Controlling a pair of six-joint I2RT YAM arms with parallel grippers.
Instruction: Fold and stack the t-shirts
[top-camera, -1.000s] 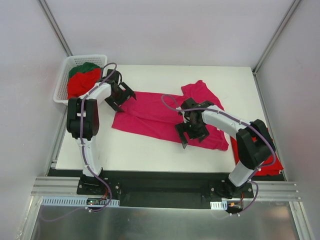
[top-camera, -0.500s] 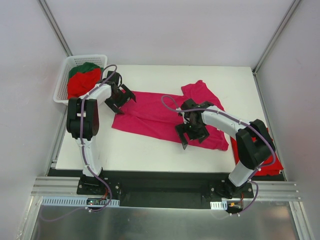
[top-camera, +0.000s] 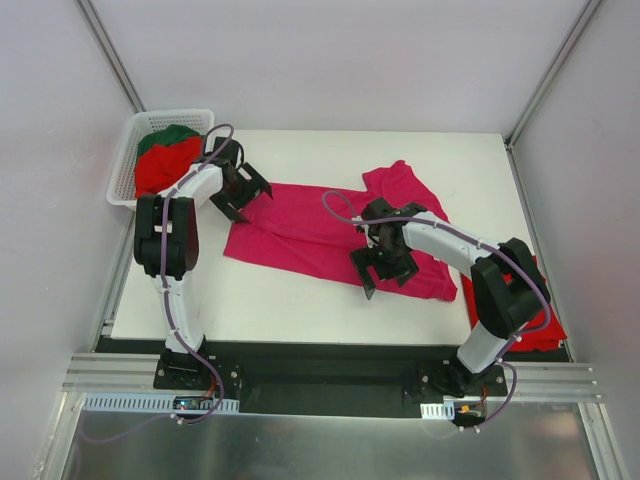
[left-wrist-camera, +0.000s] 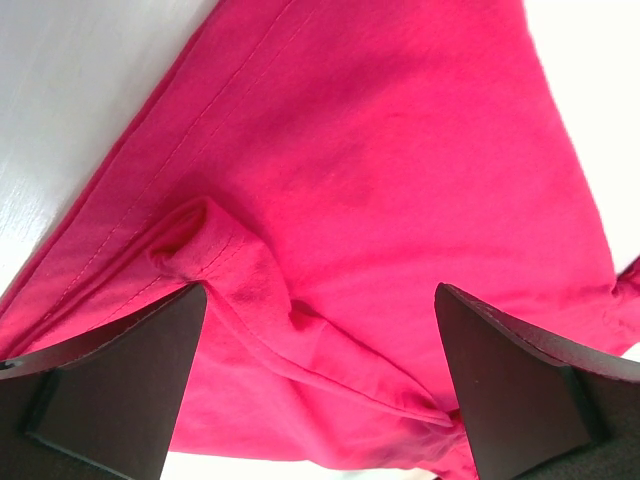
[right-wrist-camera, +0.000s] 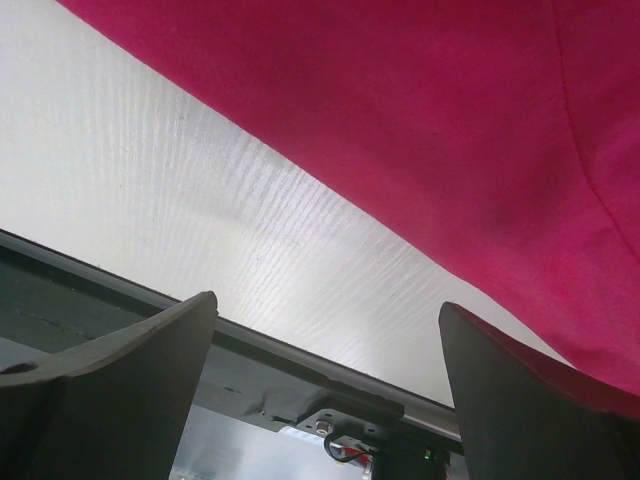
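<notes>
White laminate with a faint grain covers the table (top-camera: 300, 305), walled in pale panels. Over it the left gripper (top-camera: 248, 203) hangs with its jaws spread wide and nothing between them. In its wrist view the left gripper (left-wrist-camera: 318, 295) straddles a puckered ridge of hem with double stitching. The right gripper (top-camera: 385, 272) is just as wide apart and empty, poised at the near hem. Its wrist view shows the right gripper (right-wrist-camera: 325, 305) over bare table, with the cloth edge just beyond the tips. Both frame the magenta t-shirt (top-camera: 300, 228), a thin, matte knit lying loosely spread with soft wrinkles. Its long axis runs left to right across the table, with a sleeve flaring toward the far side. The left arm is nearer the left end and the right arm nearer the right half, so a fold would likely need each to pinch its own edge. Farther out, a white lattice basket (top-camera: 123, 165) at the far-left corner holds red t-shirts (top-camera: 165, 168) under a dark green t-shirt (top-camera: 168, 136). Another red t-shirt (top-camera: 545, 330) lies at the right edge, partly hidden by the right arm.
</notes>
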